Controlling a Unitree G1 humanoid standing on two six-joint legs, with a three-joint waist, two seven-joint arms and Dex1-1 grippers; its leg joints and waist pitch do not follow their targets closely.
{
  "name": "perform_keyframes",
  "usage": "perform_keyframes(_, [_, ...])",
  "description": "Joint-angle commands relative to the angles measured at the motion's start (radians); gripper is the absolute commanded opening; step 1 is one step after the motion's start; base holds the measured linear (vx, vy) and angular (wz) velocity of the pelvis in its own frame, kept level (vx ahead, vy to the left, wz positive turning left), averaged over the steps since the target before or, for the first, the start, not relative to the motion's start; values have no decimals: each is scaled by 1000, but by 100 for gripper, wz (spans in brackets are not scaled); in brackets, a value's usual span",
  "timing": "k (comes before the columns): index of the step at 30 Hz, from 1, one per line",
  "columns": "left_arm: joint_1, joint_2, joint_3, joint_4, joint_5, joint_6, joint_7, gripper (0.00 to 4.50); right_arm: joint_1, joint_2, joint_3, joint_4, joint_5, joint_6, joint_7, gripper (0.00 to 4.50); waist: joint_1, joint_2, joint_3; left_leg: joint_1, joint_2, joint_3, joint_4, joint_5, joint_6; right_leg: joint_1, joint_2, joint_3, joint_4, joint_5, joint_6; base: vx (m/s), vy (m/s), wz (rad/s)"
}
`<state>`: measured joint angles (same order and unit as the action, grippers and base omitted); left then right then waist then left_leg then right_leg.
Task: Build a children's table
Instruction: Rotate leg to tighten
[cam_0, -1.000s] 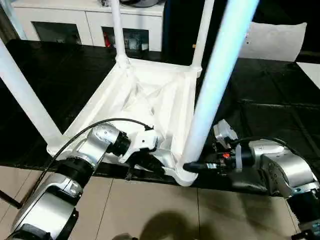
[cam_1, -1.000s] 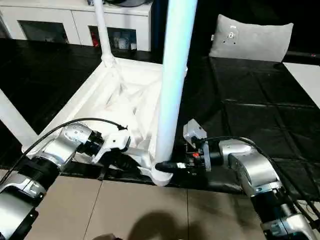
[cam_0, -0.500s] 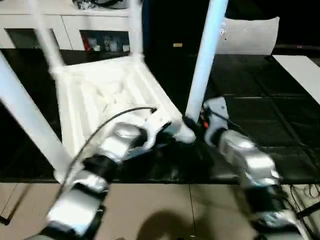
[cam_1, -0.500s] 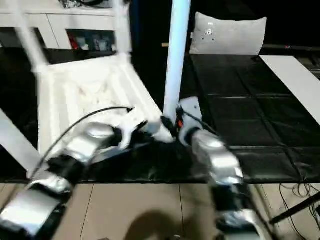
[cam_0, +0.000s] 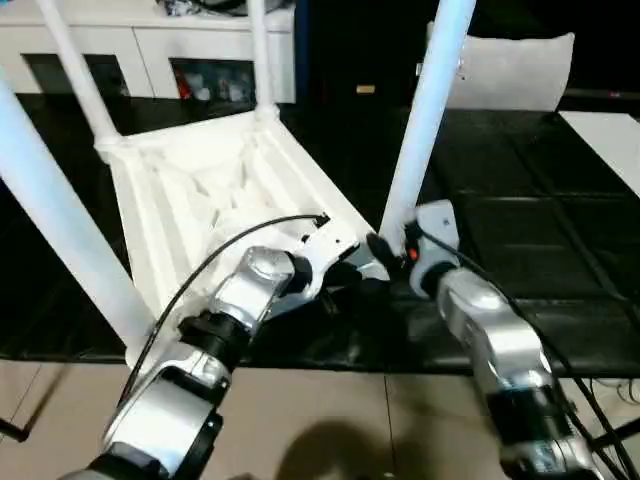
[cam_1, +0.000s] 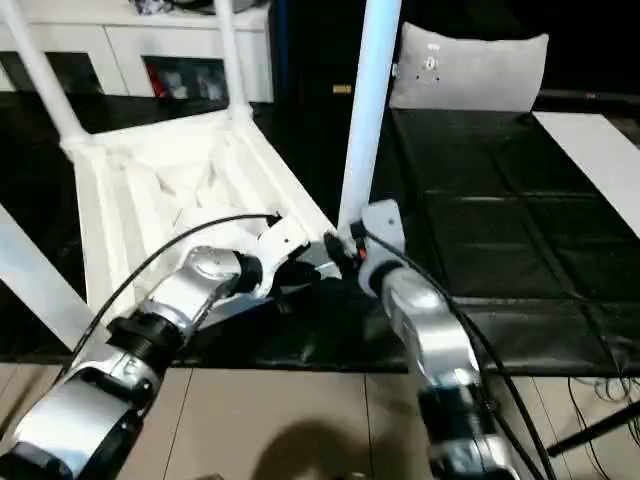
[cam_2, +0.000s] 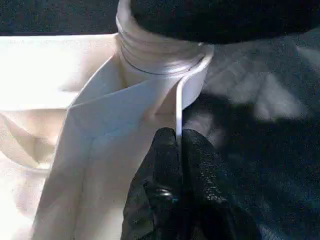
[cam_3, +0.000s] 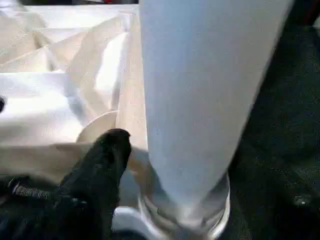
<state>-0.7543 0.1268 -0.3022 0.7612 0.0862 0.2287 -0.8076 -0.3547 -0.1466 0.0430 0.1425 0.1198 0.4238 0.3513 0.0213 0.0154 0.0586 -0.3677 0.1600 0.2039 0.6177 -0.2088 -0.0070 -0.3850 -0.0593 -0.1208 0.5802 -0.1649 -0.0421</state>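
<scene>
A black-covered table (cam_0: 560, 250) carries your work, with a white cabinet (cam_0: 150, 45) and a grey-white cushion (cam_0: 510, 70) behind it. Your tabletop (cam_0: 200, 190) lies upside down on that table, ribbed underside up, four legs standing in its corner sockets. Nearest you, one leg (cam_0: 425, 110) rises from the near corner socket (cam_2: 160, 65). Your left gripper (cam_2: 175, 150) is pinched closed on the thin tabletop rim just beside that socket. Your right gripper (cam_0: 385, 250) sits at that leg's base, one finger (cam_3: 107, 155) beside it; whether it clamps, you cannot tell.
</scene>
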Motion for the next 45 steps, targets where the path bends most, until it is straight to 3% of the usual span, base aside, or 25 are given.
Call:
perform_keyframes(1, [4, 14, -3, -38, -6, -67, -45, 0, 18, -19, 2, -38, 33, 12, 56, 363, 5, -5, -73, 15, 87, -50, -72, -127, 65, 53, -123, 80, -74, -254, -157, 0, 0, 0])
perform_keyframes(4, [26, 49, -30, -39, -5, -142, -139, 0, 48, -94, -10, -72, 43, -8, 142, 384, 7, -5, -71, 15, 88, -50, -72, -136, 61, 52, -123, 80, -78, -280, -146, 0, 0, 0])
perform_keyframes(6, [41, 85, -58, -40, -10, -196, -239, 0, 82, -195, -2, -96, 64, -39, 279, 405, 12, -2, -70, 18, 89, -50, -73, -147, 55, 50, -122, 80, -77, -279, -152, 0, 0, 0])
perform_keyframes(8, [43, 95, -69, -37, -7, -213, -266, 0, 92, -221, 1, -103, 75, -48, 324, 405, 16, -3, -70, 22, 91, -48, -73, -163, 57, 50, -123, 81, -80, -295, -146, 0, 0, 0])
perform_keyframes(10, [46, 128, -95, -27, -9, -268, -363, 0, 119, -309, 1, -122, 120, -85, 479, 405, 22, -3, -70, 20, 92, -49, -73, -170, 59, 51, -122, 80, -81, -303, -146, 0, 0, 0])
perform_keyframes(15, [42, 155, -115, -22, -13, -315, -460, 0, 126, -374, 2, -126, 161, -120, 612, 405, 36, -3, -70, 23, 95, -48, -74, -173, 62, 48, -125, 79, -79, -295, -154, 0, 0, 0])
perform_keyframes(17, [30, 183, -140, -9, 0, -376, -550, 0, 111, -428, 13, -111, 219, -114, 759, 405, 47, -7, -71, 21, 94, -47, -73, -169, 74, 52, -125, 78, -78, -299, -158, 0, 0, 0])
perform_keyframes(18, [27, 192, -149, -9, 0, -397, -582, 0, 101, -444, 24, -100, 233, -111, 814, 379, 50, -6, -71, 18, 99, -48, -74, -149, 77, 52, -125, 78, -74, -283, -157, 0, 0, 0])
perform_keyframes(23, [20, 204, -169, -20, -5, -429, -652, 0, 66, -460, 61, -60, 239, -118, 899, 365, 67, -8, -73, 23, 100, -45, -74, -137, 71, 46, -125, 77, -71, -281, -166, 0, 0, 0])
perform_keyframes(25, [20, 206, -178, -31, -3, -438, -676, 0, 40, -451, 82, -28, 231, -127, 928, 333, 71, -14, -74, 22, 101, -44, -73, -133, 67, 47, -128, 77, -67, -283, -171, 0, 0, 0])
perform_keyframes(27, [20, 205, -182, -35, -1, -445, -688, 0, 22, -443, 94, -5, 226, -134, 945, 327, 71, -11, -73, 22, 101, -45, -74, -133, 62, 46, -128, 76, -69, -287, -171, 0, 0, 0])
perform_keyframes(29, [20, 200, -181, -30, -2, -452, -696, 0, 1, -434, 113, 20, 224, -138, 972, 300, 73, -17, -73, 22, 101, -45, -74, -135, 60, 48, -130, 77, -69, -291, -166, 0, 0, 0])
perform_keyframes(34, [19, 201, -187, -20, 6, -475, -708, 0, -36, -417, 156, 66, 213, -156, 1022, 251, 75, -18, -74, 20, 101, -45, -74, -120, 63, 47, -129, 76, -67, -302, -157, 0, 0, 0])
perform_keyframes(36, [19, 201, -187, -20, 6, -475, -708, 0, -36, -417, 156, 66, 213, -156, 1022, 251, 76, -16, -75, 21, 102, -45, -74, -115, 63, 45, -128, 76, -66, -291, -159, 0, 0, 0])
perform_keyframes(40, [20, 207, -187, -24, 6, -476, -712, 0, -57, -404, 172, 109, 191, -189, 1028, 208, 78, -18, -76, 19, 101, -44, -73, -110, 62, 46, -131, 77, -60, -264, -172, 0, 0, 0])
perform_keyframes(45, [24, 214, -184, -28, 10, -478, -709, 0, -71, -390, 179, 132, 189, -194, 1039, 190, 77, -19, -73, 20, 100, -45, -74, -124, 59, 46, -130, 76, -67, -317, -156, 0, 0, 0])
